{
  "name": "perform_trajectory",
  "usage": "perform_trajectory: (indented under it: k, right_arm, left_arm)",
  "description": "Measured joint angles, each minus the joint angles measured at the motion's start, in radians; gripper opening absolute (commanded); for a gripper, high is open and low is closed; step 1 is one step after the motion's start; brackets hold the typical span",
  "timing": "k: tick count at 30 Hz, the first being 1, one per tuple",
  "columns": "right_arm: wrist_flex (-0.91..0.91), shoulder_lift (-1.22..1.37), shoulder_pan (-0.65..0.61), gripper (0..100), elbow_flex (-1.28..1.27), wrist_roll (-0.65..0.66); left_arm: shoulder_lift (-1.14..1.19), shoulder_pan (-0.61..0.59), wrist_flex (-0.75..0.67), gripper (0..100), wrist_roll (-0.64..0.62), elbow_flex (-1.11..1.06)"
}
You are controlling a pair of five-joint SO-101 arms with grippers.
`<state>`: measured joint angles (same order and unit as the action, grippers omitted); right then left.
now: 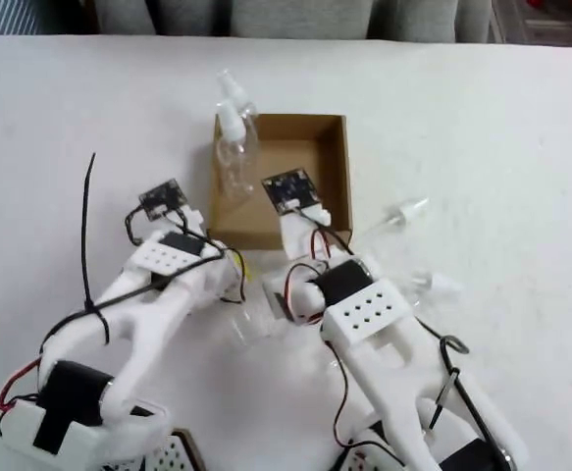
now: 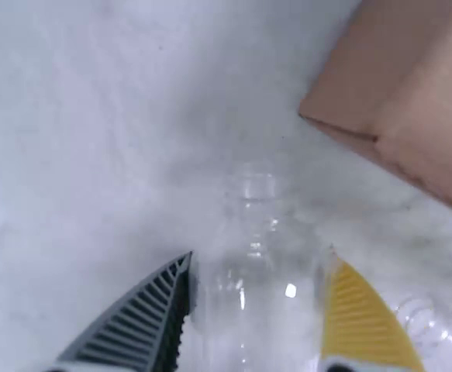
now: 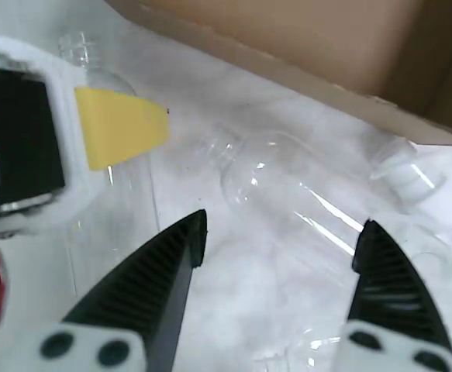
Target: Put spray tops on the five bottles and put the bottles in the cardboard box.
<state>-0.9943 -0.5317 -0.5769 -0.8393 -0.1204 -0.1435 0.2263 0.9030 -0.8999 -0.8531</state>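
Note:
A clear capless bottle (image 2: 250,203) lies on the white table, its neck toward the cardboard box (image 2: 412,101). My left gripper (image 2: 257,263) is open, with its grey and yellow fingers close on either side of the bottle. My right gripper (image 3: 280,240) stands open and holds nothing, above a second capless bottle (image 3: 288,186) lying before the box (image 3: 303,39). The left gripper's yellow finger (image 3: 121,128) shows beside the first bottle (image 3: 86,58). Two bottles with spray tops (image 1: 234,132) rest at the left side of the box (image 1: 305,147).
Two loose spray tops (image 1: 403,211) (image 1: 438,285) lie on the table right of the box. Another clear bottle (image 3: 435,248) lies beside the right gripper. Both arms crowd the space in front of the box.

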Motion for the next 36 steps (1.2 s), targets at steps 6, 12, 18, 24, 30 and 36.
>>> perform_trajectory:
  k: [6,12,18,24,30,36]
  right_arm:
    - [0.0,0.0,0.0,26.5,0.0,0.0]
    - [0.0,0.0,0.002,26.5,0.0,0.0]
    - [0.0,0.0,0.04,26.5,0.0,0.0]
    - [0.0,0.0,0.046,26.5,0.0,0.0]
    - [0.0,0.0,0.046,26.5,0.0,0.0]
    - [0.0,0.0,0.046,26.5,0.0,0.0]
  left_arm:
    - [0.0,-0.009,0.0,3,0.021,0.006]
    - [0.0,-0.031,0.104,3,0.273,0.015]
    - [0.0,-0.044,0.209,3,0.776,0.055]
    - [0.0,-0.041,0.183,15,0.901,0.057]
    - [0.0,-0.069,0.173,34,0.835,0.058]
    - [0.0,-0.103,0.173,34,0.801,0.061]
